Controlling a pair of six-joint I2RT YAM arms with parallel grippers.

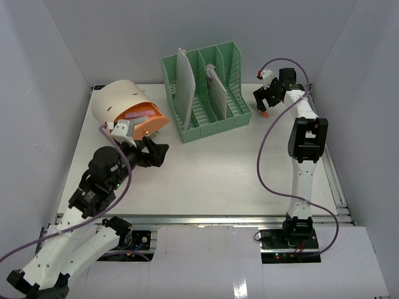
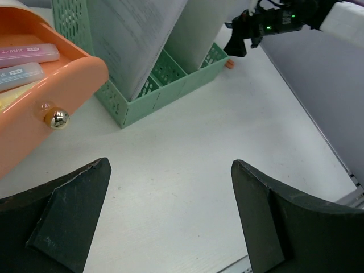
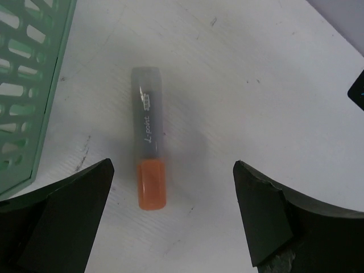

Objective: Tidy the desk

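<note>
White desk [image 1: 212,180] between white walls, green rack [image 1: 215,115] at twelve o'clock, left gripper [image 2: 170,213] spread empty at nine o'clock by orange drawer [image 2: 34,108], right gripper [image 3: 173,219] spread at two o'clock, straddling orange-capped marker [image 3: 149,142]

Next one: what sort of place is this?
Probably a staged test cell: a white desk boxed in by plain white walls, a left arm and right arm bolted at its front rail, and few props, like a green file rack and orange drawer box.
</note>
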